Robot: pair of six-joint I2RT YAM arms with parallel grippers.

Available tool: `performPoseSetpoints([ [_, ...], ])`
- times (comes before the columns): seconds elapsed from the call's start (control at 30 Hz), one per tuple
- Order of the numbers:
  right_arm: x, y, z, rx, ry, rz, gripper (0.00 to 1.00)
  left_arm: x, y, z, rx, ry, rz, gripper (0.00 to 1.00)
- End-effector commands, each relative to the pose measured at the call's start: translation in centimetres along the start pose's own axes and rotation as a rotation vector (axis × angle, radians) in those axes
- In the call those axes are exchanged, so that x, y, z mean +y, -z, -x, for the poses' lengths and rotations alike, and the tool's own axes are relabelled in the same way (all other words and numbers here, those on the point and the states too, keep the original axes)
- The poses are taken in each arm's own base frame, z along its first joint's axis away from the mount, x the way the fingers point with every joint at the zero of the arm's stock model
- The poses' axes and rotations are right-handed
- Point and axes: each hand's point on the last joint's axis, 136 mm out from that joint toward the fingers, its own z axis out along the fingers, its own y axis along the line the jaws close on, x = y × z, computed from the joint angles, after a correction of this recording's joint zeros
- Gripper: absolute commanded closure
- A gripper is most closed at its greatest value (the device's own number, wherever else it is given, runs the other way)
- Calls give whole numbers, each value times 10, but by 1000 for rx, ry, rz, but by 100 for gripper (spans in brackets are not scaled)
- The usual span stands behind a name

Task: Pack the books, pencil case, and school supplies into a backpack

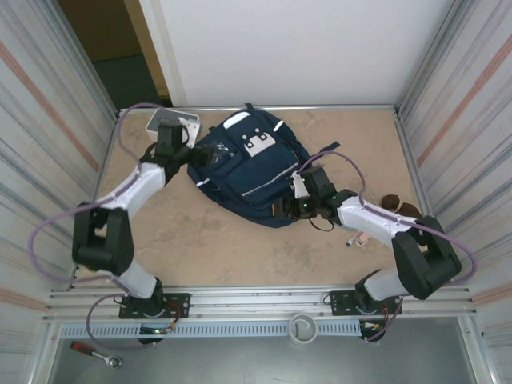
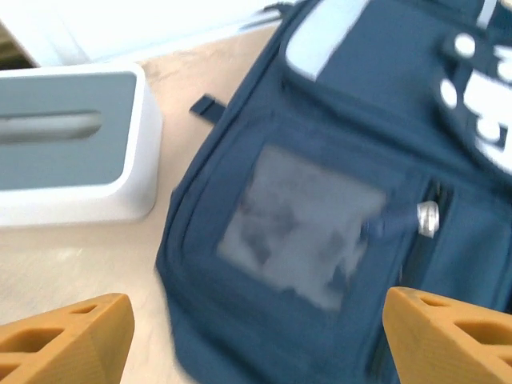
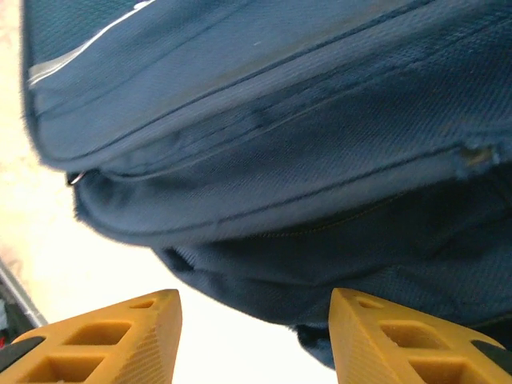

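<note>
Two grippers work at opposite sides of the backpack (image 1: 244,172), which lies flat on the table with its front pockets facing up. The left gripper (image 2: 256,304) hovers over the backpack's upper-left corner, its jaws spread wide with nothing between them. In its wrist view the grey patch (image 2: 300,224) and a zipper pull (image 2: 424,218) lie just ahead, so I judge it is lining up on that pull to open a pocket. The right gripper (image 3: 254,296) sits low at the backpack's lower-right edge. Its fingers are apart and the fabric rim just ahead is not yet pinched; it is probably placed there to steady or lift the bag. A white box (image 1: 172,124) lies just beside the backpack's upper-left corner. A blue-and-white pen (image 1: 358,238) waits on the table to the backpack's right.
</note>
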Motion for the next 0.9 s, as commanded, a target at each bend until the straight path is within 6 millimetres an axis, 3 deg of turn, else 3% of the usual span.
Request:
performPoseSetpoints([
  [0.0, -25, -7, 20, -80, -51, -76, 52, -18, -28, -25, 140, 126, -89, 19],
  [0.1, -54, -5, 36, -119, -119, -135, 53, -31, -45, -46, 228, 156, -152, 21],
  [0.2, -86, 2, 53, -170, -200, -184, 55, -58, -46, -67, 268, 121, -217, 22],
  [0.37, -121, 17, 105, -265, -284, -191, 56, -113, -29, -111, 334, -7, -301, 23],
  [0.53, -150, 24, 165, -300, -336, -174, 54, -161, 9, -140, 342, -205, -366, 25],
  [0.7, -148, 35, 194, -297, -304, -158, 51, -196, 46, -133, 204, -543, -382, 24],
  [0.87, -140, 53, 179, -317, -277, -179, 47, -191, 42, -106, 71, -745, -304, 25],
])
